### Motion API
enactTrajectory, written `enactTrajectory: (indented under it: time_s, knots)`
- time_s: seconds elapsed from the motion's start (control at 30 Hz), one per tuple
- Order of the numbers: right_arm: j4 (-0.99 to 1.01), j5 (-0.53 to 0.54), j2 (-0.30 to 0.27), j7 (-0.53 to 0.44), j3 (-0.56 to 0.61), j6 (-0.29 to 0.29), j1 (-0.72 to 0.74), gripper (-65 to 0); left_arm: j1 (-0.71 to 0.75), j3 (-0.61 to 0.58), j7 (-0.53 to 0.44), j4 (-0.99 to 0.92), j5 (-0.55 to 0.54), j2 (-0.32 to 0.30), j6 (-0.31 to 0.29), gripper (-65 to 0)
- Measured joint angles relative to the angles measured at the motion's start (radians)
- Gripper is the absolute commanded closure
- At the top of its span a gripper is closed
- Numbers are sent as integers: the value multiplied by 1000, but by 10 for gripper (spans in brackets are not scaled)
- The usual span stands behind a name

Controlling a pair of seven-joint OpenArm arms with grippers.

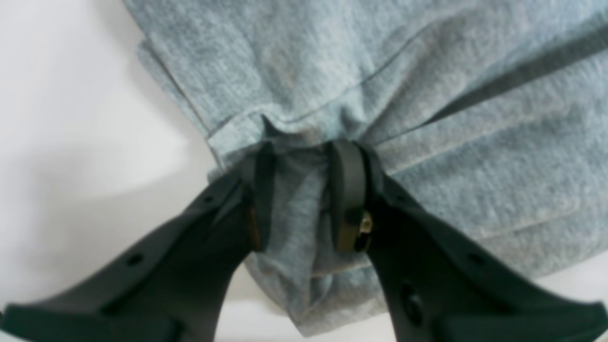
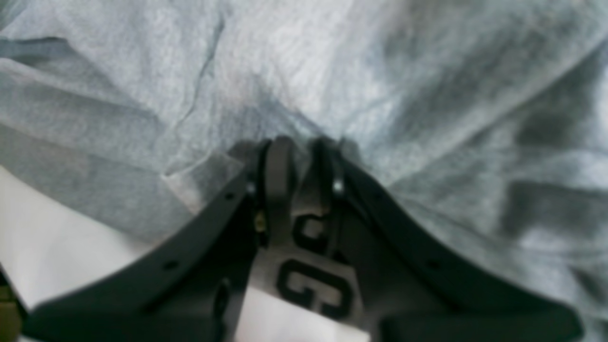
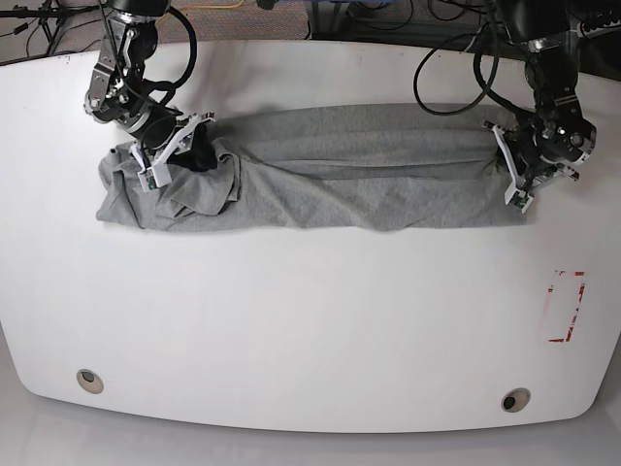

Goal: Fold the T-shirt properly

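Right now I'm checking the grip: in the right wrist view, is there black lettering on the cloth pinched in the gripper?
Yes, the T-shirt fold caught in the right gripper shows black block letters just below the fingertips.

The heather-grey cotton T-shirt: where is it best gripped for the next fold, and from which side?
Probably where it is held now. The heather-grey cotton T-shirt lies in a long band across the white table, so pinch its two short ends from outside: the left gripper on the hemmed end, the right gripper on the bunched, lettered end.
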State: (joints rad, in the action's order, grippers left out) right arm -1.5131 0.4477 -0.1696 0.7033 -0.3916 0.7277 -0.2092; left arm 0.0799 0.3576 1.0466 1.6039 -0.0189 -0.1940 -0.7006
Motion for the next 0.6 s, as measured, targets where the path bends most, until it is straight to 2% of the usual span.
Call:
enactTrajectory:
  time_s: [0.2,0.37,0.47,0.6]
  knots:
    - [-26,-30,-11,16,-5,-7,6,-103,-59,-1,23,-21,28,29,2,-193]
    - [-63,-54,-6,43,-2,-20,5,-103,-101,0,106,-4,32,51,3,-321]
    - [-74,-58,9,64,-6,-28,6,-103,-120,4,143,27,-18,50,3,-393]
    - [-92,-59,25,87,-6,-29,5,-103,-145,68,169,72,-150,55,3,-403]
